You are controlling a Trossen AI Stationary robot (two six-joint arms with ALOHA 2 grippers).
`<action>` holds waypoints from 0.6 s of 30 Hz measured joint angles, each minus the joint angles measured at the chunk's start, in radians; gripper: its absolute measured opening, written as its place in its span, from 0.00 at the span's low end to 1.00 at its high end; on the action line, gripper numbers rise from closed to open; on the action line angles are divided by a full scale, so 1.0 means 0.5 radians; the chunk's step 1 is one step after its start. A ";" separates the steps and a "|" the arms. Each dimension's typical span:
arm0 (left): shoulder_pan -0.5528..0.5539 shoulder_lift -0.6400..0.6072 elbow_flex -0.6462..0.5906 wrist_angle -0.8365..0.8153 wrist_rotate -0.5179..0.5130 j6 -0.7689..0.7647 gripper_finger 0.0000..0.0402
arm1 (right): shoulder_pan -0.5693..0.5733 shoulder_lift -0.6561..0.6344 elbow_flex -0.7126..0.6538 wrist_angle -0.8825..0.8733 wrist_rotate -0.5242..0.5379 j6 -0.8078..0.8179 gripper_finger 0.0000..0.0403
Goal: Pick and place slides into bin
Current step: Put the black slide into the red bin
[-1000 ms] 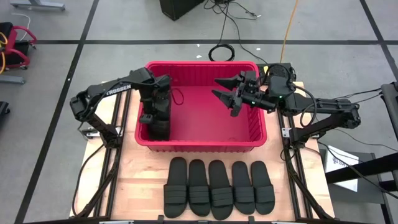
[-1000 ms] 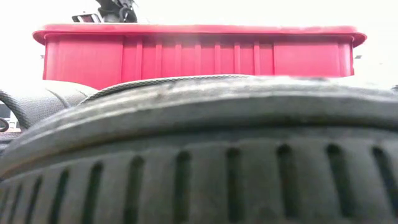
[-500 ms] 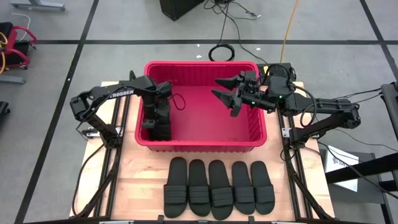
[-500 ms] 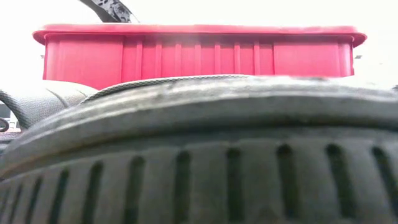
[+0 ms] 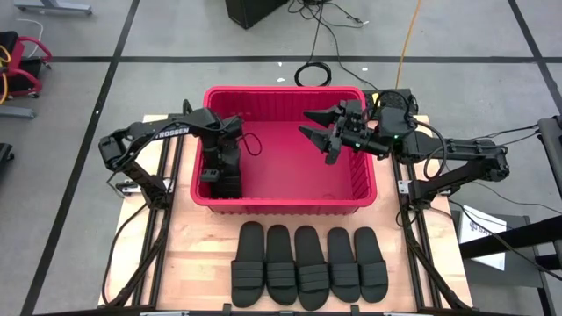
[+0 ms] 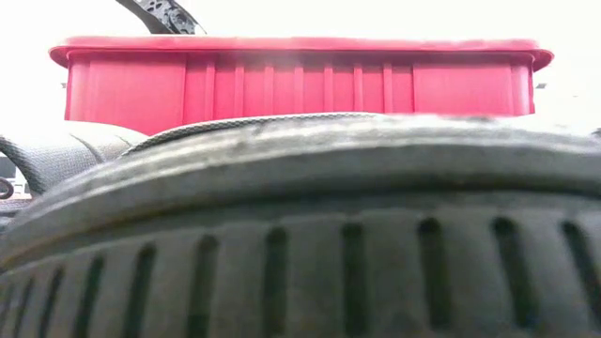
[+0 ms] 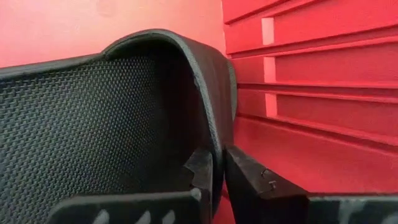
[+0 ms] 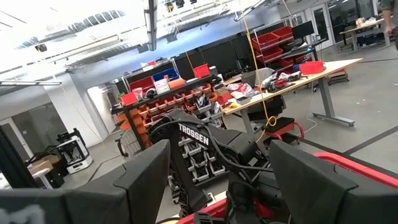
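My left gripper (image 5: 219,165) reaches down into the red bin (image 5: 281,91) at its left end, shut on one black slide (image 5: 226,182). The left wrist view shows this slide (image 7: 112,124) on edge beside the bin's ribbed wall (image 7: 311,93). Several more slides (image 5: 307,263) lie side by side, soles down, on the table in front of the bin. One of them fills the low view (image 6: 300,235). My right gripper (image 5: 319,133) hovers open and empty over the bin's right half. My left gripper pinches the edge of the slide's strap between its two fingers, one fingertip (image 7: 200,173) inside the strap and the other (image 7: 245,177) on the side facing the bin wall. The fingers come from above, pointing down. The slide stands on edge inside the bin; whether it touches the floor is hidden.
The bin's near wall (image 6: 300,80) stands just behind the row of slides. The bin's middle floor (image 5: 290,167) is bare red. Bare wood (image 5: 202,246) shows at the table's near left. Cables and a black box lie on the room floor beyond the table.
My left gripper has gone down into the bin with the slide: its top, which stood above the rim in the low view, has sunk behind it. It has also shifted a little toward the table's near edge. The slide stays on edge.
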State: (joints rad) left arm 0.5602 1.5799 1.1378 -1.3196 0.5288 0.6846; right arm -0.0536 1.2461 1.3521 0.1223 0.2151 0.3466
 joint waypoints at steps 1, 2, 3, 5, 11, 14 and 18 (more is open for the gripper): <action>0.000 0.000 0.000 0.005 -0.014 -0.007 0.07 | 0.000 0.000 0.000 0.000 0.001 0.000 0.66; 0.000 0.000 0.000 0.006 -0.026 -0.009 0.07 | 0.000 0.000 0.000 0.000 0.001 0.000 0.66; 0.000 0.000 0.000 0.006 -0.039 -0.009 0.07 | 0.000 0.000 0.000 0.000 0.001 0.000 0.66; 0.000 0.000 0.000 0.007 -0.057 -0.009 0.08 | 0.000 0.000 0.000 0.000 0.002 0.001 0.66; 0.000 0.000 0.000 0.006 -0.071 -0.014 0.08 | 0.000 0.000 0.000 0.000 0.003 0.001 0.66; -0.002 0.000 0.000 0.004 -0.075 -0.026 0.09 | 0.000 0.000 0.000 0.000 0.003 0.001 0.66; -0.003 0.001 -0.002 -0.001 -0.142 -0.046 0.18 | 0.000 0.000 0.000 0.000 0.003 0.001 0.66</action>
State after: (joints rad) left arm 0.5587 1.5803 1.1370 -1.3201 0.4578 0.6614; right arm -0.0536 1.2461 1.3521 0.1223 0.2165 0.3470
